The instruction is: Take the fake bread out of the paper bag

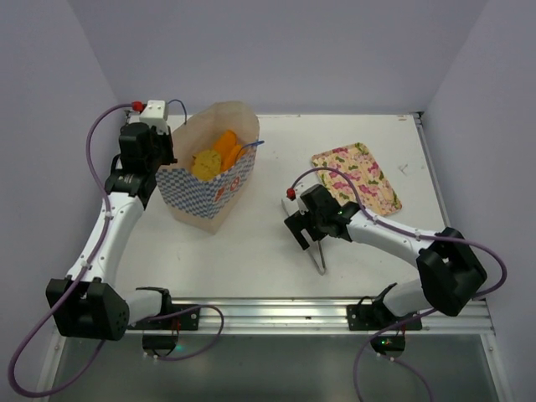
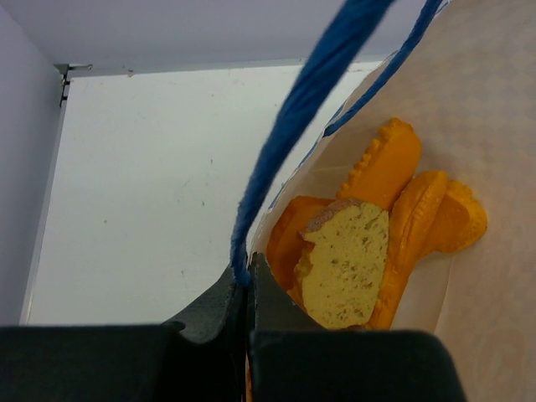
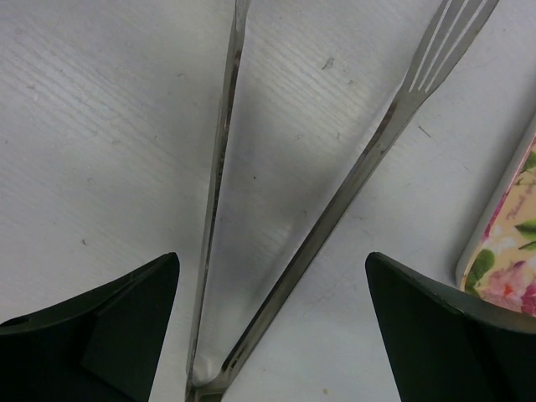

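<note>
Pinching the paper bag's twisted blue cord handle, the left gripper has its jaws pressed tight together.
Glossy, ridged orange fake bread lies inside the bag; the right gripper gapes wide astride thin steel tongs near the floral tray.

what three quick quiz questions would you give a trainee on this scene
1. True or false: the fake bread is inside the paper bag.
2. What lies on the table between the fingers of the open right gripper? A) metal tongs B) a spoon C) a knife
3. Short answer: what is the left gripper shut on?

Key: 1 true. 2 A. 3 the paper bag, at its rim where the blue cord handle comes down.
</note>
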Controlling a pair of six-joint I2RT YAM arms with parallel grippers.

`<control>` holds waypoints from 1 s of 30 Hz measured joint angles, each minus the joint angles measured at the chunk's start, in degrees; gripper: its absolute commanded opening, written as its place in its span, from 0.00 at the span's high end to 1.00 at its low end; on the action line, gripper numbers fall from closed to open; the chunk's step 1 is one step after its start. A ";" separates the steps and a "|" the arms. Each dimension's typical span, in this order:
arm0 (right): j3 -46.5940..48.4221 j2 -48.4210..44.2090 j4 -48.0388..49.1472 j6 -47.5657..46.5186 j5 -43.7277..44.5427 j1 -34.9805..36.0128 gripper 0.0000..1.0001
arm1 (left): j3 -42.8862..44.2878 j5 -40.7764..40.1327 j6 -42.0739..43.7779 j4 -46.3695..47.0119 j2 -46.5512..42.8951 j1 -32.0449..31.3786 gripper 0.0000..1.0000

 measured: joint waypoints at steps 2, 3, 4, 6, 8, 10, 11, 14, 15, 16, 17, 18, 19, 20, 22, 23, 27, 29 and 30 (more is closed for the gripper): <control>-0.02 0.22 -0.46 0.74 -0.98 0.00 0.01 | -0.72 0.17 -0.28 0.13 -0.81 0.00 1.00; -0.02 0.22 -0.63 1.11 -1.84 0.00 0.01 | -1.16 0.26 -0.33 0.11 -1.33 0.00 1.00; -0.02 0.26 -0.76 1.42 -2.27 0.00 0.01 | -1.49 0.28 -0.33 0.11 -1.73 0.00 1.00; -0.02 0.63 -0.98 2.19 -3.45 0.00 0.01 | -2.03 0.37 -0.33 0.02 -2.54 0.00 1.00; -0.02 1.88 -1.03 2.97 -4.11 0.00 0.01 | -2.47 0.42 -0.33 0.04 -3.10 0.00 1.00; 0.00 4.37 -1.31 3.93 -4.90 0.00 0.01 | -2.67 0.79 -0.33 -0.02 -3.37 0.00 1.00; 0.00 5.70 -1.55 4.31 -4.98 0.00 0.01 | -2.69 1.01 -0.35 -0.04 -3.39 0.02 1.00; 0.63 7.91 -2.36 5.35 -4.87 -0.07 0.02 | -2.69 1.66 -0.35 -0.11 -3.39 0.04 1.00; 0.70 7.98 -2.32 5.66 -4.87 -0.13 0.02 | -2.69 1.88 -0.35 -0.15 -3.39 0.04 1.00; 0.70 8.04 -2.45 5.81 -4.83 -0.26 0.03 | -2.69 2.01 -0.37 -0.17 -3.39 0.04 1.00; 0.70 8.04 -2.38 6.16 -4.90 -0.52 0.04 | -2.71 2.14 -0.37 -0.17 -3.41 0.04 1.00; 0.70 8.04 -2.38 6.43 -4.92 -0.79 0.06 | -2.71 2.21 -0.37 -0.17 -3.43 0.04 1.00; 0.70 8.07 -2.36 6.64 -4.90 -1.09 0.08 | -2.71 2.27 -0.37 -0.17 -3.45 0.04 1.00; 0.76 8.13 -2.36 6.91 -4.92 -1.53 0.10 | -2.71 2.32 -0.37 -0.20 -3.48 0.04 1.00; 1.05 8.37 -2.47 7.30 -4.94 -2.32 0.18 | -2.82 2.38 -0.37 -0.15 -3.50 0.04 1.00; 1.20 8.61 -2.54 7.52 -4.92 -2.71 0.21 | -2.95 2.38 -0.37 -0.13 -3.54 0.04 1.00; 2.36 9.75 -3.45 7.85 -4.68 -3.82 0.46 | -3.89 2.40 -0.37 0.31 -4.17 0.04 1.00; 3.06 10.38 -4.04 7.41 -4.24 -4.24 0.56 | -4.50 2.40 -0.39 0.55 -4.74 0.04 1.00; 3.37 10.60 -4.31 7.30 -4.02 -4.42 0.64 | -4.81 2.45 -0.46 0.70 -4.98 0.04 1.00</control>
